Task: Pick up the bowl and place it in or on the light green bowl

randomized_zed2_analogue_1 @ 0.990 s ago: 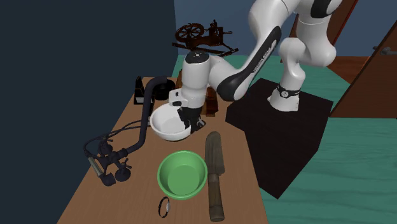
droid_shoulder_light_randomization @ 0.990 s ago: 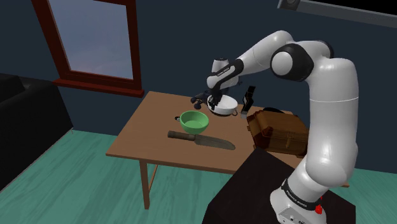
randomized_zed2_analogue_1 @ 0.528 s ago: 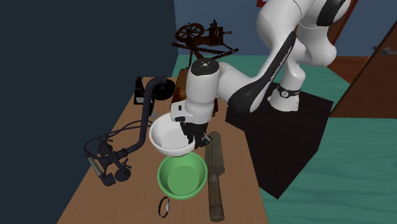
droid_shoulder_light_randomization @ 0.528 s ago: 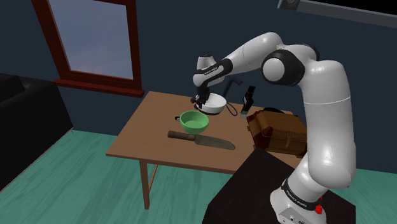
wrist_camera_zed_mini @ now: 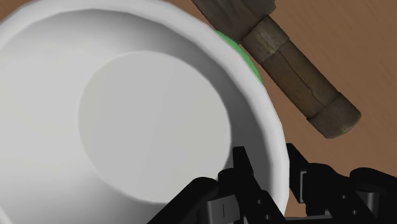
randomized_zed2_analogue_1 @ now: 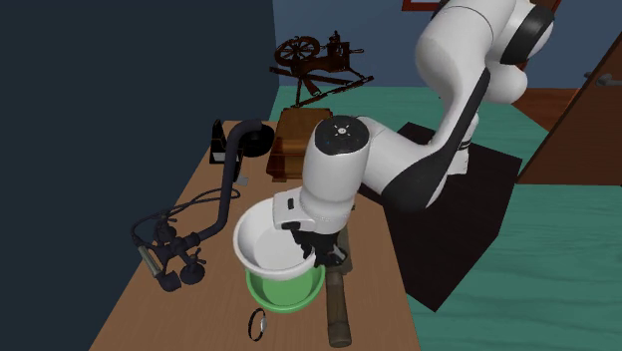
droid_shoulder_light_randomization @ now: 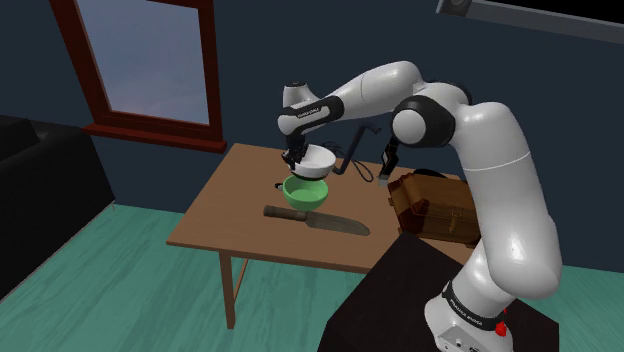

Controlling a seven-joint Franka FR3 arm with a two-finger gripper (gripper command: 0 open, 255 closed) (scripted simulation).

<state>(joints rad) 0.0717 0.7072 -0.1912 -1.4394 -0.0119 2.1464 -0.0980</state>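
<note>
I have the gripper (wrist_camera_zed_mini: 272,177) pinching the rim of the white bowl (wrist_camera_zed_mini: 127,114), one finger inside the wall and one outside, so the bowl hangs from the hand and extends to one side of the fingers. The light green bowl (randomized_zed2_analogue_1: 284,292) sits on the table (droid_shoulder_light_randomization: 222,215) directly beneath the held bowl, with a green sliver of its rim showing past the white rim close to the knife. To place well, I judge that I should centre the white bowl over the green one and lower it straight down until the base seats inside. Only then should I spread the fingers, because a high release risks tipping. Whether the two bowls already touch I cannot tell from these views. The white bowl is empty, and the visible part of the green one holds nothing. A knife (wrist_camera_zed_mini: 299,76) lies just beside the outer finger, so the descent should clear its handle.
</note>
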